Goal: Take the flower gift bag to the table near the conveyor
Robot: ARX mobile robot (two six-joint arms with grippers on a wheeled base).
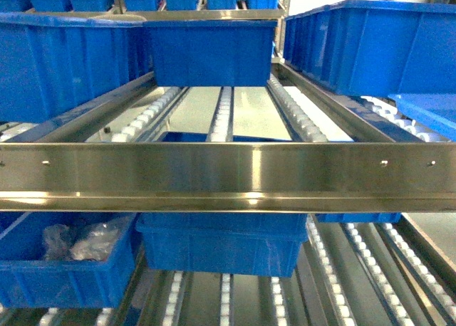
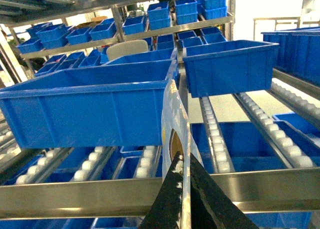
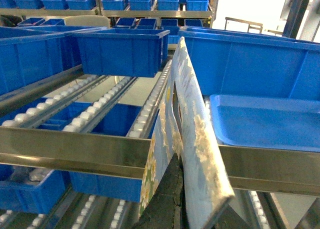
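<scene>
Before the conveyor (image 1: 228, 176) your two claws each pinch the top edge of the flower gift bag (image 3: 187, 139), held up in the air against the rack's steel front rail. Look at the left wrist view: the left gripper (image 2: 185, 174) has its dark fingers (image 2: 170, 194) closed tight on the bag's thin edge, just below the oval handle hole. From the right wrist view, the right gripper (image 3: 177, 189) is likewise clamped on the bag's rim, with the printed flower panel rising above it and tilting toward the rollers. Behind the rail you see a blue bin (image 1: 210, 52) sitting on the white rollers, and a flat blue tray (image 3: 265, 121) lying to the right of the bag. Your head view shows only the rack, neither bag nor claws.
</scene>
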